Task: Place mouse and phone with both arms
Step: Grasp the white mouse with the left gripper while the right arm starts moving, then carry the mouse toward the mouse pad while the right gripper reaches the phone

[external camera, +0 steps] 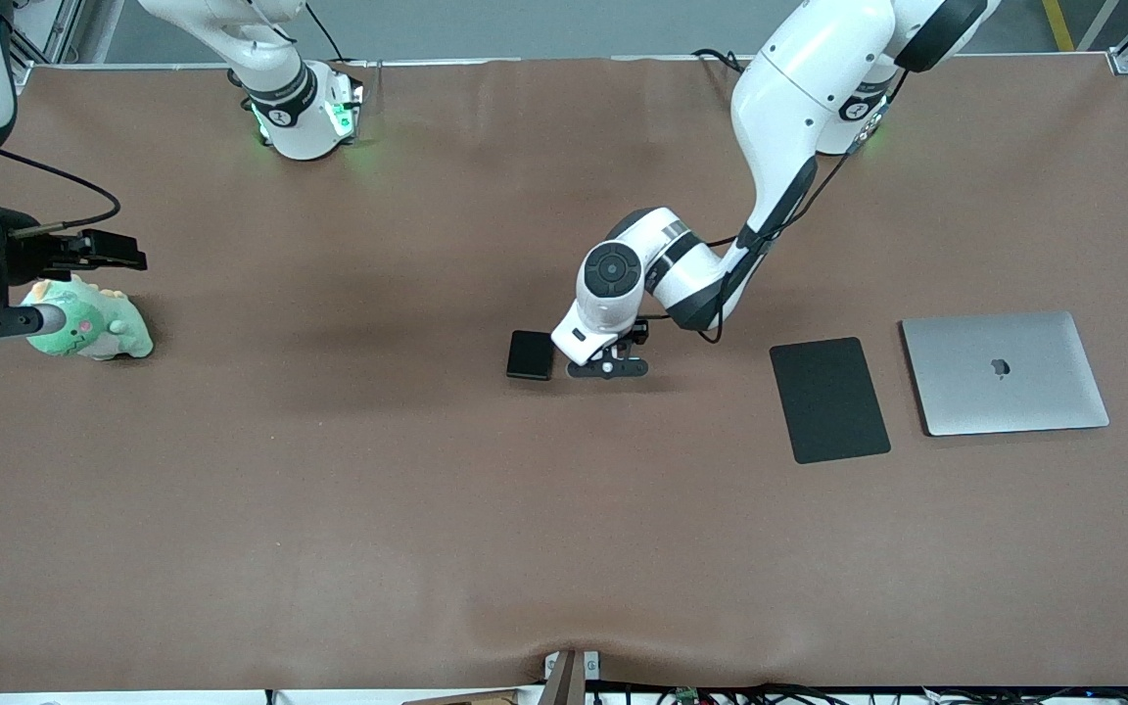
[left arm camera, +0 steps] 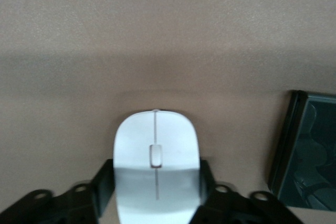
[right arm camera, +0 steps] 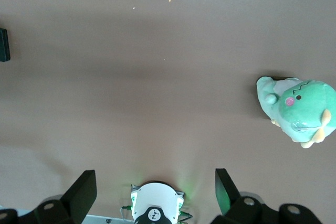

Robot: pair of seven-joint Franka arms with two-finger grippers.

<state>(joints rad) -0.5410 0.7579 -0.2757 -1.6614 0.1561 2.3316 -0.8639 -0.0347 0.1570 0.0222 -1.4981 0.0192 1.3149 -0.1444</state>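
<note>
The white mouse (left arm camera: 156, 150) lies on the brown table between the fingers of my left gripper (left arm camera: 156, 182), which are closing on both of its sides. In the front view my left gripper (external camera: 608, 364) is down at the table's middle and its hand hides the mouse. The black phone (external camera: 530, 354) lies flat right beside it, toward the right arm's end, and also shows in the left wrist view (left arm camera: 307, 150). My right gripper (external camera: 118, 253) is open and empty, held above the table at the right arm's end; its wrist view (right arm camera: 156, 192) shows a white robot arm's base between the fingers.
A green plush dinosaur (external camera: 89, 328) lies under the right hand and shows in the right wrist view (right arm camera: 299, 111). A flat black mouse pad (external camera: 828, 399) and a closed silver laptop (external camera: 1005, 372) lie toward the left arm's end.
</note>
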